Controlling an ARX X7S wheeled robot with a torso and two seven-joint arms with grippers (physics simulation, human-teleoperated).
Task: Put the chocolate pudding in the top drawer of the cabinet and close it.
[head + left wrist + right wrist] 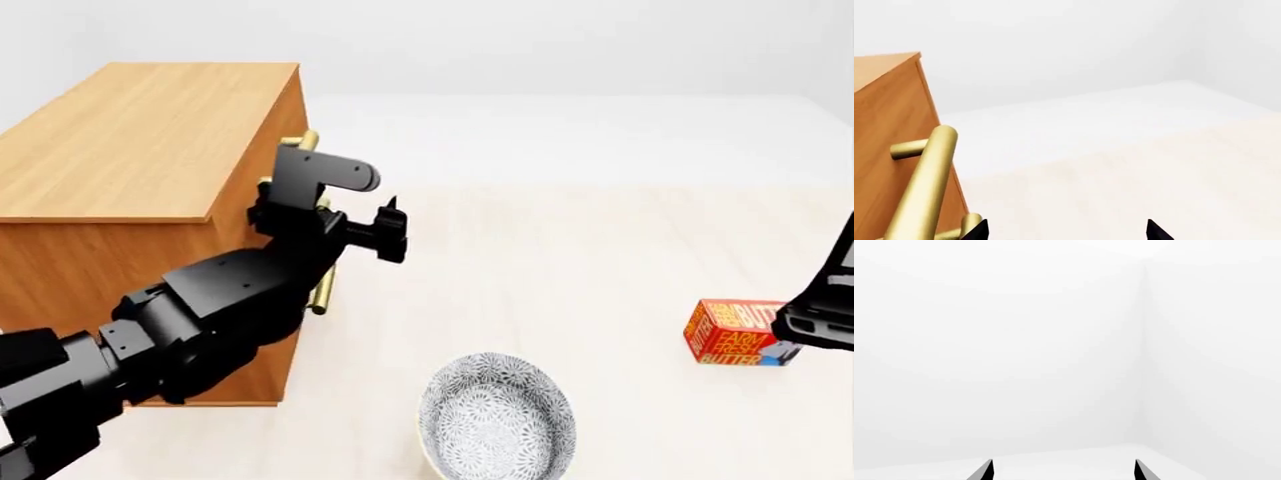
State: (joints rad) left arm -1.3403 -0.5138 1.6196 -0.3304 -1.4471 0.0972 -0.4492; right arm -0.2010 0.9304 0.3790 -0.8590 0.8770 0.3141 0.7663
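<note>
Hovering just off the cabinet (147, 140) front, the left pincer (394, 232) has its jaws spread and nothing between them. In the left wrist view a brass handle (924, 185) runs close beside one fingertip, but it lies outside the gap.

The drawer fronts look flush and shut as far as I can tell, since the arm hides much of them. The chocolate pudding shows in none of the views. This fits two stages: the pudding lies somewhere out of sight with the top drawer shut, or it already sits inside a drawer that has been pushed closed. The pictures do not settle which.

Any pull on that handle would need the bar brought between the open jaws squarely, since it now sits to one side of them.

Toward the robot from the left pincer, and slightly to its right, stands a patterned bowl (497, 420). Far to its right lies a butter box (731, 332), touching or nearly under the right pincer (1064, 471). That pincer is also spread and empty (its camera sees only wall).

Counted: one cabinet, one bowl, one butter box and no pudding in view. I cannot count the handles.
</note>
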